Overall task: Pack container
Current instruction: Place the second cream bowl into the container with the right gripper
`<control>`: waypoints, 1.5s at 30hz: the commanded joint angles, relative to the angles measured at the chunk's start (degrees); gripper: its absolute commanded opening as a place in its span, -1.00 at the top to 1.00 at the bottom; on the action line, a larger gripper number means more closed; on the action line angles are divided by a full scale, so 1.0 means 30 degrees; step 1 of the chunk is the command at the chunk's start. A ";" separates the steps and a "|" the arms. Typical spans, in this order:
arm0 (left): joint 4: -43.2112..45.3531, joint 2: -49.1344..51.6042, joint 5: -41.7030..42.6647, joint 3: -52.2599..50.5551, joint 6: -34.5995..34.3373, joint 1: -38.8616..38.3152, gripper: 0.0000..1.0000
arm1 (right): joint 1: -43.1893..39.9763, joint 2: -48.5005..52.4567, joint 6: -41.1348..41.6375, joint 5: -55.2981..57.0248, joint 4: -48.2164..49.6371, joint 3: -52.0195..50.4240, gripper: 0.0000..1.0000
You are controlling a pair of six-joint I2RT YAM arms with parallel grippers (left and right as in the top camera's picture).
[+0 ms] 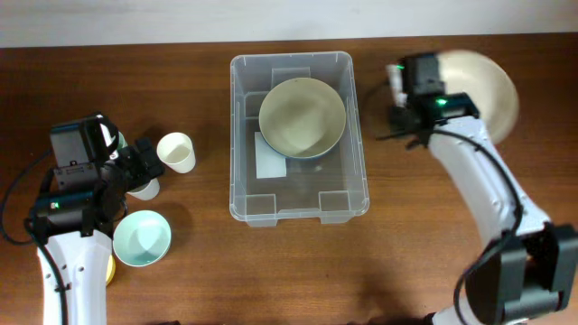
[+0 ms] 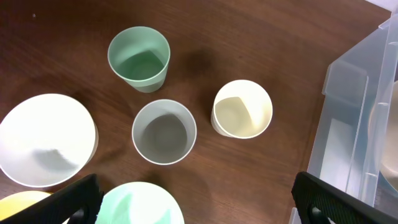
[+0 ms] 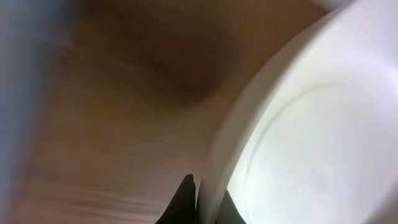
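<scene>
Clear rectangular plastic container (image 1: 298, 185), upright and open-topped, white label on its base. It stands mid-bench, near the far edge.

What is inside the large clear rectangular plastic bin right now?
The clear bin holds one cream-beige round bowl in its far half, overlapping a white label on the base. The remaining floor looks bare. Anything beneath the bowl is hidden.

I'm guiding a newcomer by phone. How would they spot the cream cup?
Find the clear container mid-table. Left of it stands a group of cups and bowls; the cream cup is nearest the container. Beside it, the green cup and grey cup differ in colour.
</scene>
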 commanded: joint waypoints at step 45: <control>0.0342 -0.0044 0.0211 0.0430 -0.0168 0.0044 -0.99 | 0.5493 -0.3643 -0.2127 -0.5537 0.0168 0.3985 -0.98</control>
